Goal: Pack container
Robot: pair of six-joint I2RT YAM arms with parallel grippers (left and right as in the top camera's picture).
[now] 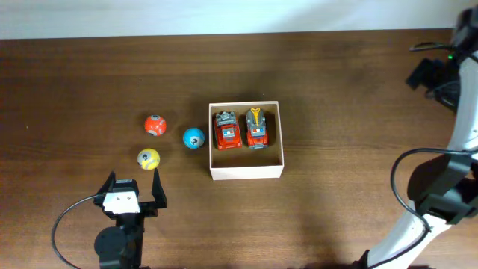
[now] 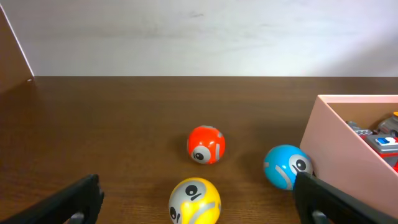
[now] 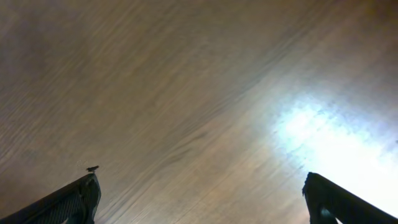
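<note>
container (image 1: 246,171): table centre, open top; 2 red toy cars (image 1: 241,129) side by side in its 12 o'clock half, 6 o'clock strip of floor bare.
left gripper (image 1: 134,179): jaws spread wide, nothing held, yellow ball (image 1: 149,158) just off its 12 o'clock.
right gripper (image 3: 199,198): jaws wide, empty, over bare wood at the table's 3 o'clock side, well apart from everything.
risk 1: balls are round & smooth, so an off-centre pinch prob squirts the yellow ball away.
risk 2: blue ball (image 1: 193,138) sits just beside the box's 9 o'clock wall; a finger going in there could shove the thin wall & slide the box.
risk 3: orange ball (image 1: 154,125) is near the other two; a nudge could scatter them.
surface: dark wood-grain table (image 1: 336,187), flat, slick-looking, glare patch in right wrist view.
room: plain white wall (image 2: 199,37) along the 12 o'clock edge.
</note>
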